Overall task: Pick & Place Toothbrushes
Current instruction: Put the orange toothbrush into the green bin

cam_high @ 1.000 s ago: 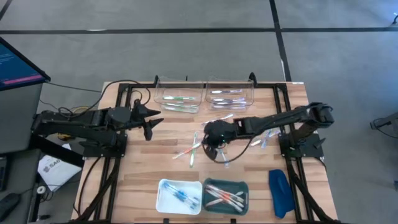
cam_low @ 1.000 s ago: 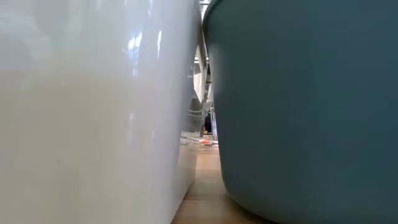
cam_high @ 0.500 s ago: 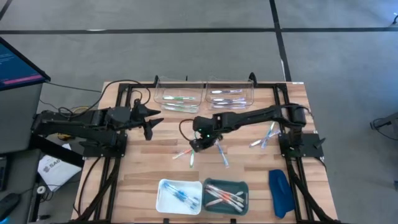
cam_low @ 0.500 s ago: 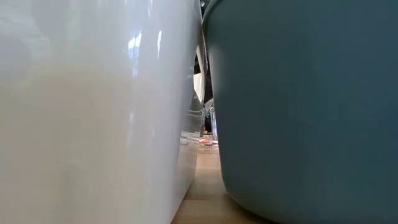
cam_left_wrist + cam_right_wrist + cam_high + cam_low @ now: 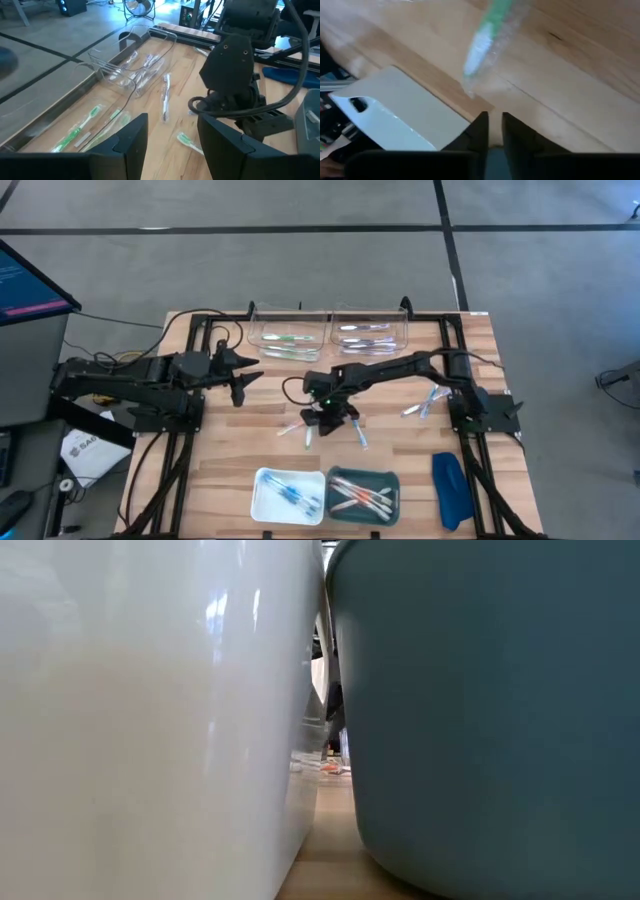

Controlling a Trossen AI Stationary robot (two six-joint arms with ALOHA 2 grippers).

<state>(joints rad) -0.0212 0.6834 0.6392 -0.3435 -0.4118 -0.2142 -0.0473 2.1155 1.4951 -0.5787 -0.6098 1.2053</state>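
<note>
Holding toothbrushes (image 5: 356, 495): teal bin (image 5: 392, 480), white bin (image 5: 262, 480), two clear trays (image 5: 330, 320).

- Bare wooden table (image 5: 240, 445) lies open between the left arm and the white bin (image 5: 288, 495) at the near edge.
- The right arm (image 5: 400, 367) stretches across the table's middle, blocking the way from the clear trays (image 5: 330, 333) toward the near bins.
- Loose toothbrushes (image 5: 308, 426) clutter the centre, around the right gripper (image 5: 328, 418).
- The teal bin (image 5: 362, 493) sits just beside the white bin.
</note>
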